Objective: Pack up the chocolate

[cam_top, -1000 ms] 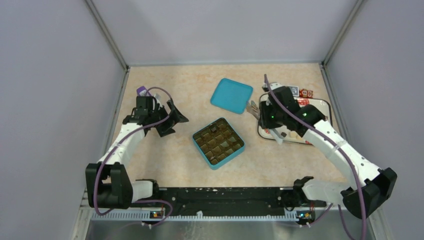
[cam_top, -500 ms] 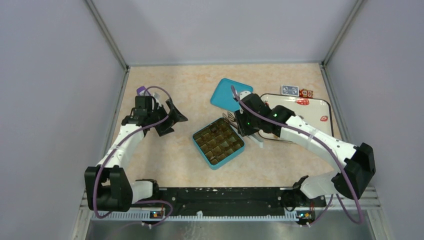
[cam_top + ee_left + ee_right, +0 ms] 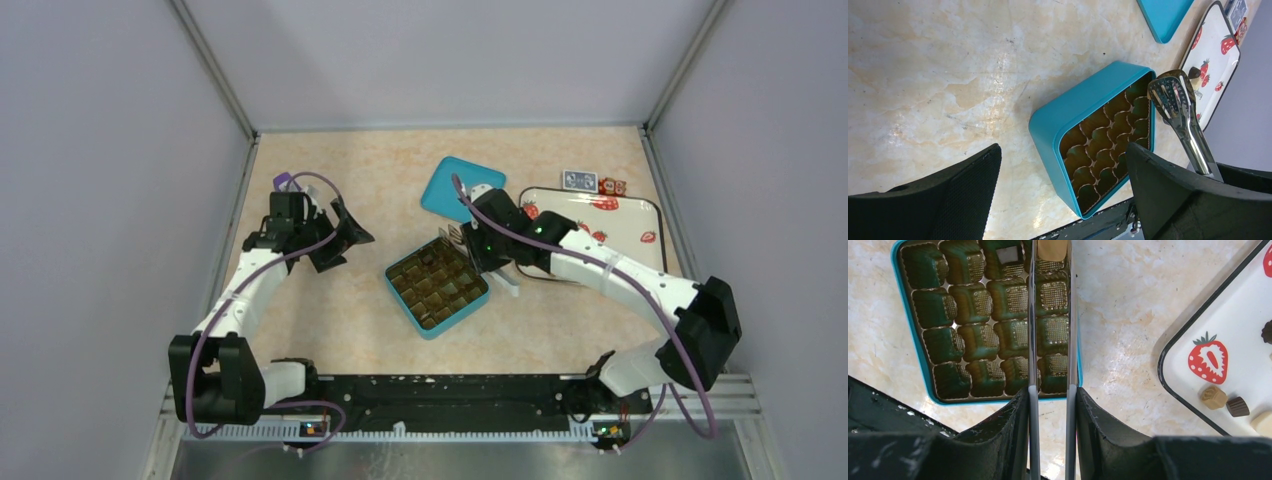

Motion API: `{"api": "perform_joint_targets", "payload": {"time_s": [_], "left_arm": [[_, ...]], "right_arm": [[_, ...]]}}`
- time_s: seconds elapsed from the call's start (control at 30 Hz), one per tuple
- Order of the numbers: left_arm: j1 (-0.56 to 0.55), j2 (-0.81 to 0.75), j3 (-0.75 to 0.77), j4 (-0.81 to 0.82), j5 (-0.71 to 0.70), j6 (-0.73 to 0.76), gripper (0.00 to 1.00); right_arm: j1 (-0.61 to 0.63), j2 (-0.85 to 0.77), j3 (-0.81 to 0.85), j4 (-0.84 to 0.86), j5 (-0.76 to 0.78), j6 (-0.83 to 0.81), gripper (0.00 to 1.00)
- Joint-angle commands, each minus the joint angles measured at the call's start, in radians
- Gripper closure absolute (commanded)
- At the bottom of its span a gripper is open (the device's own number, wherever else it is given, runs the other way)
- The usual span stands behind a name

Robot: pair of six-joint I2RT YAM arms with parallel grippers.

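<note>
**Change:** the right gripper [image 3: 1052, 405], clamped on the tongs [image 3: 1031, 315], has swung from the tray [image 3: 655, 215] to above the box's [image 3: 432, 330] far corner. A tan chocolate [image 3: 1052, 249] is pinched in the tips. This looks like the delivery leg, with release into a cell next.

**Left gripper** [image 3: 342, 236]: jaws apart, empty, left of the box, unmoved.

**Count:**
- Box: 1, sixteen cells as far as seen.
- Lid [image 3: 462, 187]: 1, beyond the box.
- Tongs: 1 pair.
- Tray: 1, right of the box.
- Chocolate in the box [image 3: 1007, 254]: 1, far row.
- Chocolate on the tray [image 3: 1213, 396]: at least 4.
- Blue card [image 3: 579, 180]: 1.
- Red wrapped bits [image 3: 612, 186]: 2.
</note>
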Motion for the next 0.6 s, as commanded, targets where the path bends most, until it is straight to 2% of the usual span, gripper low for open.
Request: {"api": "perform_joint_targets", "payload": {"time_s": [0.0,0.3,0.57], "left_arm": [[0.004,-0.029,0.026,0.001,-0.010,0.019,0.02],[0.004,-0.022,0.022,0.004,-0.008,0.021,0.02],[0.004,-0.018,0.021,0.009,0.001,0.021,0.02]], "right_arm": [[0.023,0.007,0.042,0.045,0.007,-0.002,0.72],[0.034,0.007,0.035,0.033,0.003,0.006,0.70],[0.043,0.008,0.035,0.028,0.018,0.013,0.59]]}}
